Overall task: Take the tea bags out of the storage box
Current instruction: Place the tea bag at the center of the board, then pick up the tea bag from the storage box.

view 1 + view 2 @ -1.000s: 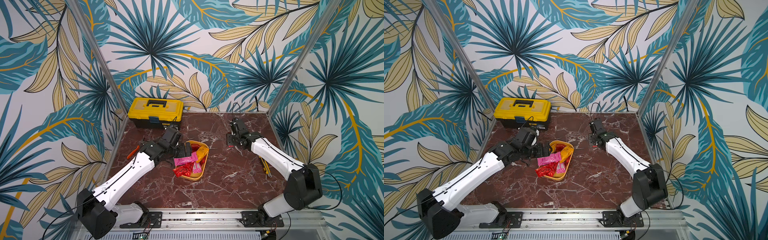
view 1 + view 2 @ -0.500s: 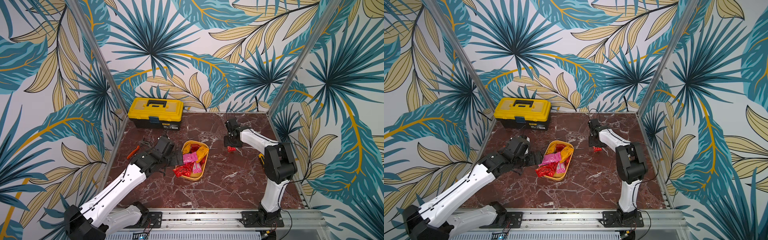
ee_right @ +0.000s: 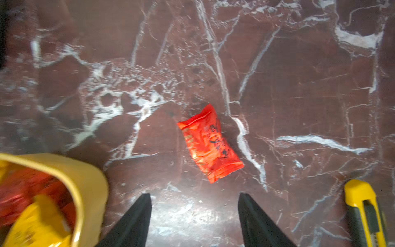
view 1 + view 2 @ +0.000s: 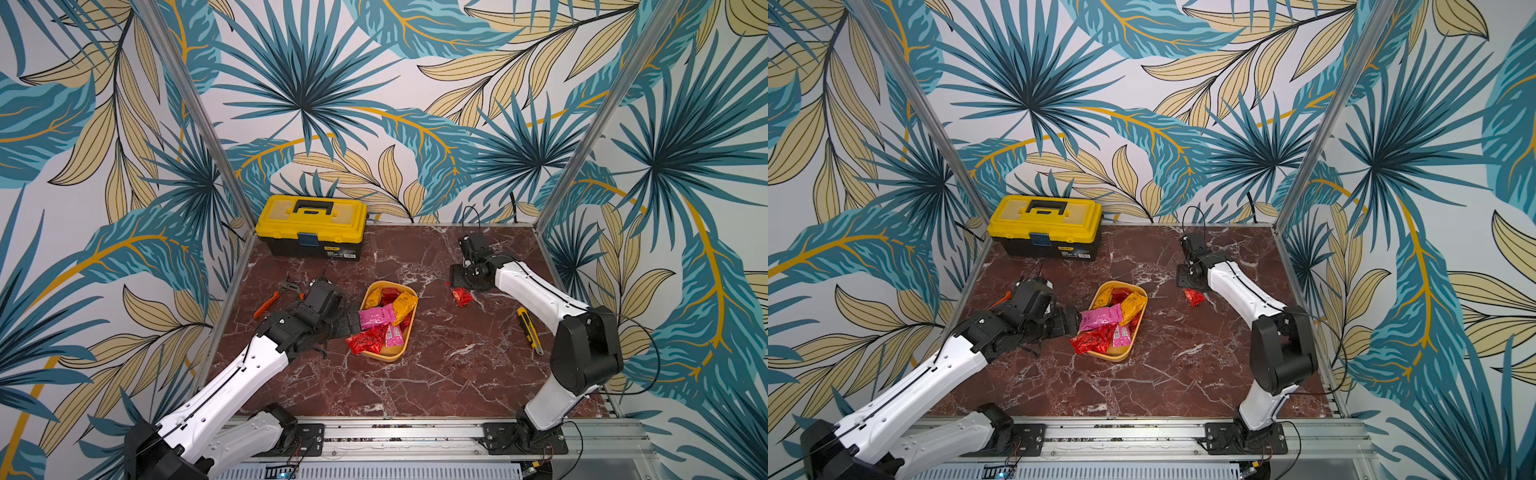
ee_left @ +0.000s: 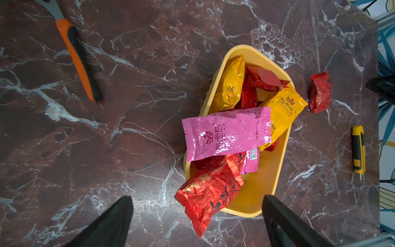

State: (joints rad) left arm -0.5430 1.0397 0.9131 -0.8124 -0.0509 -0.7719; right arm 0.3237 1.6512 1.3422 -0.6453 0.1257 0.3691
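Tea bags (image 4: pixel 384 318) lie heaped in the yellow-orange storage box (image 4: pixel 387 352) in the middle of the tabletop (image 4: pixel 436 374). They are stacked loosely, so several spill past its rim. A pink sachet (image 5: pixel 226 132) and a crumpled red sachet (image 5: pixel 209 192) both overhang the wall on the left arm's side. These free edges look like the easiest place to pinch, with no need to dig between the walls.

The left hand (image 5: pixel 196 200) sits just beside that wall, its fingers spread wide and empty on either side of the red sachet's overhanging corner. This reads as a line-up for the next pick. One loose red sachet (image 3: pixel 210 143) is already out, flat on the marble and well apart from the box. The right hand (image 3: pixel 194 195) hangs above it with its fingers parted and nothing between them.

Most of the job remains. Bare tabletop stretches between the box and the front rail, which is good room for setting bags down. Three things crowd the margins:
- The orange-handled pliers (image 4: pixel 266 303) lie beside the left arm.
- The yellow toolbox (image 4: pixel 311 224) fills the back corner.
- The utility knife (image 4: pixel 528 330) lies near the right arm's side.

The light box could slide if a sachet drags against its rim.
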